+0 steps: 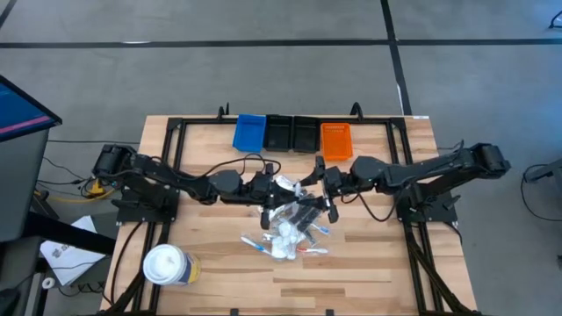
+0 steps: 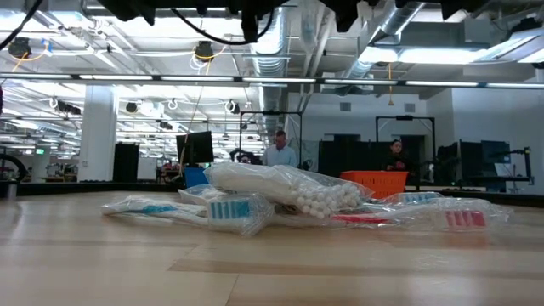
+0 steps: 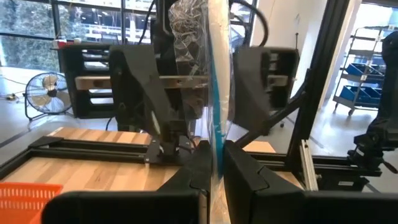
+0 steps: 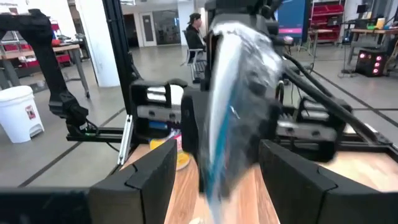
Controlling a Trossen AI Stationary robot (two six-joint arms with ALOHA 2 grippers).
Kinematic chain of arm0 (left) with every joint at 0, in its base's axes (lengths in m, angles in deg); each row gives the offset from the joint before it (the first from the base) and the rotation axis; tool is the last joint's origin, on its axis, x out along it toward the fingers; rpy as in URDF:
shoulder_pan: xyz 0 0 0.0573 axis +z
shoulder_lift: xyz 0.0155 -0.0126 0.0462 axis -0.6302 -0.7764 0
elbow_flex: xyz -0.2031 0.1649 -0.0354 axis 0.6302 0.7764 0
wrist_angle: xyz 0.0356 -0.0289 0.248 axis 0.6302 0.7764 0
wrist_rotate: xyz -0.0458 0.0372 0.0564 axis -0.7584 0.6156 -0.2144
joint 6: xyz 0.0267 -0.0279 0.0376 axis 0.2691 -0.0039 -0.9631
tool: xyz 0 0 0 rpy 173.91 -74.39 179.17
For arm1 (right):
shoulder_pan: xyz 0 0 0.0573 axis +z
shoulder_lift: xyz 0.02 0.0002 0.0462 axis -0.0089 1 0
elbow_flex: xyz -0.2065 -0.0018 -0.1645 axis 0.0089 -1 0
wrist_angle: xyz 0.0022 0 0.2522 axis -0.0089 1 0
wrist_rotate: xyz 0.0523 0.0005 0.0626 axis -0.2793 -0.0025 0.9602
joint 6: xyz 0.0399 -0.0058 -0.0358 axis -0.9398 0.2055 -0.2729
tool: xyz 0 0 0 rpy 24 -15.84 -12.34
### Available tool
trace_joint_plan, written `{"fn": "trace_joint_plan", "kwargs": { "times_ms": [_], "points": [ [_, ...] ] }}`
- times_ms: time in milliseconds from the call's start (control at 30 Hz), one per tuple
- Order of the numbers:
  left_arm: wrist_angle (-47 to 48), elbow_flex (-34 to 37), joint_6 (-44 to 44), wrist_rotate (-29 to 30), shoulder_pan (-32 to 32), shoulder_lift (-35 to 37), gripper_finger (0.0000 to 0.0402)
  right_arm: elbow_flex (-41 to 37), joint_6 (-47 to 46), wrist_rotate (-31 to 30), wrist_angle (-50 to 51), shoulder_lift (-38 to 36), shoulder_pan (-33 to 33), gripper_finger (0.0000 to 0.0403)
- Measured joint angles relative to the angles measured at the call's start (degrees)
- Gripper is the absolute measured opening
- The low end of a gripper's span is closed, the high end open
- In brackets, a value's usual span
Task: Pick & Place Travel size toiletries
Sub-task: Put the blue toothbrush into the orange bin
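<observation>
My left gripper (image 1: 272,187) is shut on a clear plastic sachet (image 3: 211,74) that holds a white and blue stick, above the middle of the table. My right gripper (image 1: 318,183) faces it from the table's right, open. In the right wrist view its two fingers stand on either side of the sachet (image 4: 236,93); I cannot tell whether they touch it. A heap of other travel size toiletries (image 1: 290,230) lies on the wood just nearer than the grippers. It also shows in the low view as sachets and a bag of cotton buds (image 2: 280,200). My left gripper pinches the sachet between its two fingers at one edge (image 3: 214,149), right by the blue and white stick inside. The fingers come level from the table's left. The sachet is lifted clear of the table and reaches out beyond the fingertips toward my right gripper.
A blue bin (image 1: 249,132), two black bins (image 1: 292,133) and an orange bin (image 1: 335,140) stand in a row at the far edge. A white tub with a yellow label (image 1: 167,265) stands near the front left. Black frame rails run along both table sides.
</observation>
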Motion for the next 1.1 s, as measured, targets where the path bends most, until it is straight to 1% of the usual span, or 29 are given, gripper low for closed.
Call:
{"fn": "trace_joint_plan", "kwargs": {
  "times_ms": [233, 367, 533, 800, 933, 1000, 1100],
  "points": [
    [0.5, -0.5, 0.0, 0.0, 0.0, 0.1, 0.0011, -0.1, 0.1, 0.0, 1.0, -0.5, 0.3, 0.0217],
    [1.0, -0.5, 0.1, 0.0, 0.3, 0.1, 0.0012, -0.1, 0.1, 0.0, 1.2, -0.5, 0.3, 0.0202],
    [2.1, -0.5, 1.1, 0.1, 0.7, 0.1, 0.0013, -0.1, -0.3, 0.0, -0.1, -0.5, 0.3, 0.0157],
    [2.3, -0.5, 1.2, 0.6, 0.6, 0.1, 0.0015, -0.1, -0.3, 0.0, -0.4, -0.5, 0.1, 0.0065],
    [2.5, -0.5, 1.7, 0.9, 0.6, 0.1, 0.0027, -0.1, 0.1, 0.0, 0.9, -0.5, -0.6, 0.0017],
    [2.6, -0.4, 1.7, 1.0, 0.6, 0.0, 0.0039, -0.1, 0.1, 0.0, 1.1, -0.5, -1.0, 0.0013],
    [2.1, -0.4, 1.7, 1.0, 0.3, 0.1, 0.006, -0.1, 0.1, 0.0, 2.1, -0.5, -1.4, 0.0028]
  ]
}}
